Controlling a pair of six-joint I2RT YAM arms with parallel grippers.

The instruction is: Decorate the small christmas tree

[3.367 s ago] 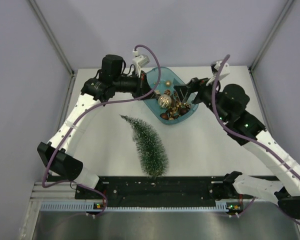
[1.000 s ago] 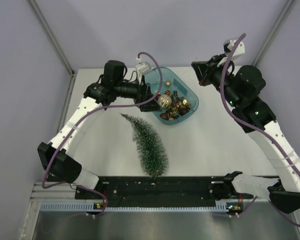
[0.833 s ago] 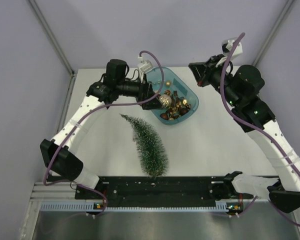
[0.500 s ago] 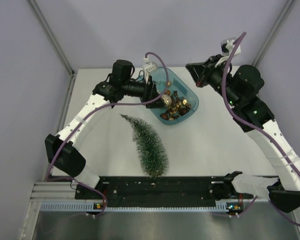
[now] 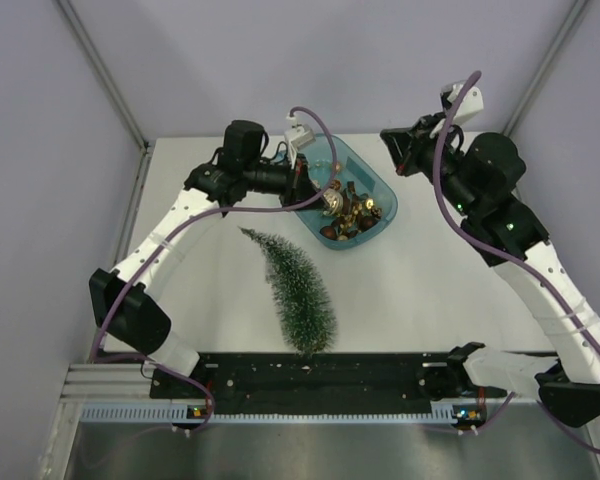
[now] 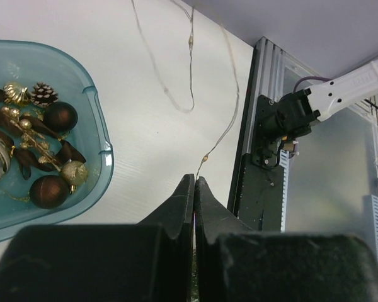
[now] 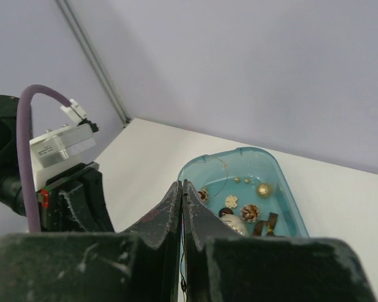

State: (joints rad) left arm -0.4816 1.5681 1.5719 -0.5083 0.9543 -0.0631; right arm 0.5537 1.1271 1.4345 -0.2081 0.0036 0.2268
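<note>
Left gripper: my left gripper (image 6: 194,180) has its jaws pressed flat together with no gap at the tips. It hangs above the table (image 6: 157,132), at the left rim of the teal tray (image 6: 104,146).

Thin wire: a thin wire (image 6: 232,107) loops over the table and runs right up to my left fingertips. I cannot tell whether the tips pinch it.

Tray contents: the tray is just beside my left fingers in the wrist view. It holds two brown balls (image 6: 60,116), a gold ball (image 6: 74,172), a pine cone (image 6: 44,93) and brown ribbon pieces. All of them lie apart from my fingers.

Right gripper: my right gripper (image 7: 182,186) is fully closed, its jaws meeting in one line. It is raised above the table on the far right side of the tray, well apart from my left gripper. A fine dark strand shows below its tips, but I cannot tell whether it is held.

Small christmas tree: the small christmas tree (image 5: 300,290) lies on its side on the table. It is on the near side of my left gripper, toward my bases and well apart from both grippers. Its tip points to the far left and its wide end lies close to the rail.

Rail: the rail (image 5: 310,372) carrying my bases runs along the near edge, farthest from both grippers.
</note>
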